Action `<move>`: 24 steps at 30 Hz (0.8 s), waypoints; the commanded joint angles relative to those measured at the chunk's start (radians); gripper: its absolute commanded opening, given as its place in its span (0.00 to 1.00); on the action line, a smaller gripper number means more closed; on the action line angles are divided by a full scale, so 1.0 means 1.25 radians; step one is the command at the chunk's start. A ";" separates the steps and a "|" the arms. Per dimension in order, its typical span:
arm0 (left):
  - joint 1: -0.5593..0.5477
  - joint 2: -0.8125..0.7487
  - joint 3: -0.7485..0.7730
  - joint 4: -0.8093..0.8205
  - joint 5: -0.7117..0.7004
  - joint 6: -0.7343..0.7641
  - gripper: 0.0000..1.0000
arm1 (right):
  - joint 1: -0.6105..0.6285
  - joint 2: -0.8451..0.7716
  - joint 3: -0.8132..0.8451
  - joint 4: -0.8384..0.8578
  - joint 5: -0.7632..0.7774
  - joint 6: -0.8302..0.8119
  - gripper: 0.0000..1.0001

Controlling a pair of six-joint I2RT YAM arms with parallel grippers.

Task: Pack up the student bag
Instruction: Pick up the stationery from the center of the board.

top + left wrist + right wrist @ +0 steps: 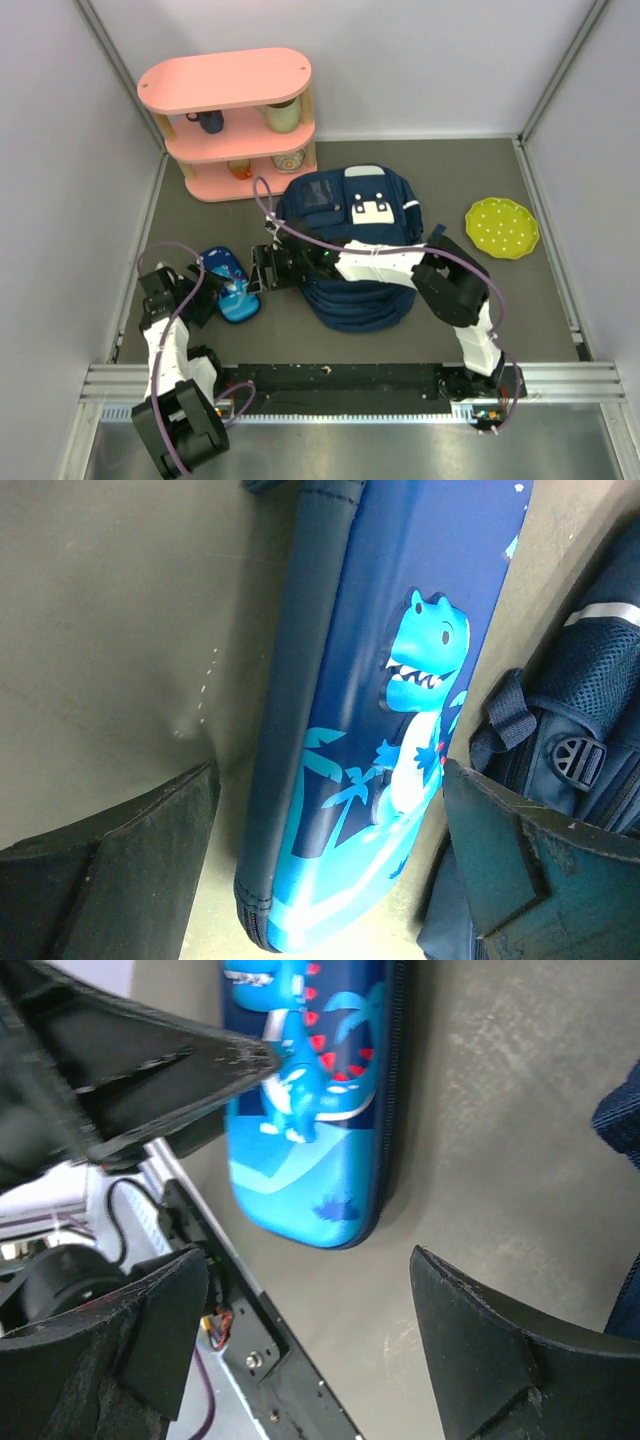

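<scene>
Student bag (340, 205): navy, white patches, thin white stripe, flat on table (540, 300). Left tool (330, 780) wide over pencil case (230, 287); right tool (308, 1260) wide, empty.

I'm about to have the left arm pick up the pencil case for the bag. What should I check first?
1. The left pincer is open and straddles the pencil case: ok.
2. The pencil case lies flat on the table: ok.
3. The right pincer is open and empty: ok.
4. The right pincer is clear of the grasp: not ok, it hovers close beside the case.
5. The student bag has a reachable opening: cannot tell, the right arm lies across it.
</scene>
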 commanded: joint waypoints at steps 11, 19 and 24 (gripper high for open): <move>-0.053 0.023 -0.024 0.061 -0.041 0.001 0.70 | 0.001 0.139 0.105 -0.007 0.011 0.033 0.81; -0.064 0.027 -0.036 0.082 -0.034 -0.005 0.44 | 0.001 0.193 0.129 0.011 -0.038 0.049 0.82; -0.066 0.039 -0.069 0.131 0.012 -0.010 0.20 | 0.000 0.190 0.114 0.061 -0.074 0.060 0.81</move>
